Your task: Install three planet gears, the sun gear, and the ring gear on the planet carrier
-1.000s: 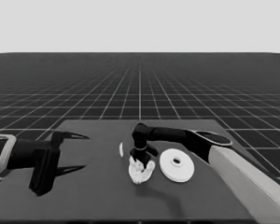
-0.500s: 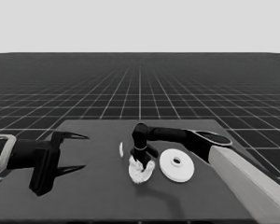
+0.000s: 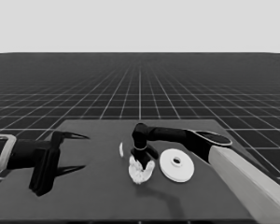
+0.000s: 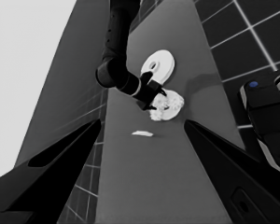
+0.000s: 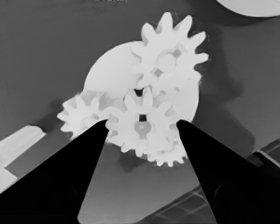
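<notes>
Right gripper (image 5: 142, 128) directly above smaller round part (image 5: 112, 65), fingers apart astride centre gear (image 5: 141, 127), apparently for seating among neighbouring gears (image 5: 170, 51); left gripper (image 3: 67, 151) parked aside, fingers apart.

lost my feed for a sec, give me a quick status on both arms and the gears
Right gripper at the smaller round part, jaws either side of a gear. Left gripper parked over the table's left end. Larger round part lies beside, not yet installed.

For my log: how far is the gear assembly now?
Done: several gears sit on the smaller round part.

In hand: the right gripper is down at that stack, its fingers either side of a middle gear.

Left: the larger round part lies beside it, not yet on top. The left gripper waits, open.
</notes>
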You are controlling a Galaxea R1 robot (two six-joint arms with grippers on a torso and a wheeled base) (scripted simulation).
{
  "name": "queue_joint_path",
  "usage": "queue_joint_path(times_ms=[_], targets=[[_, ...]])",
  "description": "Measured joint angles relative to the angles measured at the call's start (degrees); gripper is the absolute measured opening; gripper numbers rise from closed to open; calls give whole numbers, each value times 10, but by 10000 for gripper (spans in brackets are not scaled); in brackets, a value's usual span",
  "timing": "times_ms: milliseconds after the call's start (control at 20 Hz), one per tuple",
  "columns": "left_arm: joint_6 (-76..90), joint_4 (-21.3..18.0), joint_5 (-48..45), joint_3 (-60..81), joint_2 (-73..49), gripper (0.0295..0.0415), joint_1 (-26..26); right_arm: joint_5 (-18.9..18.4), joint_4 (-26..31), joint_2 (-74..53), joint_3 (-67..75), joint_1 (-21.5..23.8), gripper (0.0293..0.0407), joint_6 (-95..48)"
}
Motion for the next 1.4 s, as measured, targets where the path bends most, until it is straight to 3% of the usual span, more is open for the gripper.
queue_joint_path(times_ms=[700,800,850,1200,1250,1300,1400], targets=[[0,0,0,0,0,385,0,0,0,0,0,0,309,84],[0,0,0,0,0,385,0,0,0,0,0,0,369,90],[0,0,0,0,0,385,0,0,0,0,0,0,380,91],[0,0,0,0,0,385,0,0,0,0,0,0,385,93],[0,0,0,0,0,385,0,-15,25,-5,22,28,393,-133],[0,0,0,0,0,385,0,-21,41,-7,32,50,391,-274],[0,0,0,0,0,385,0,-22,57,-8,39,70,386,-409]])
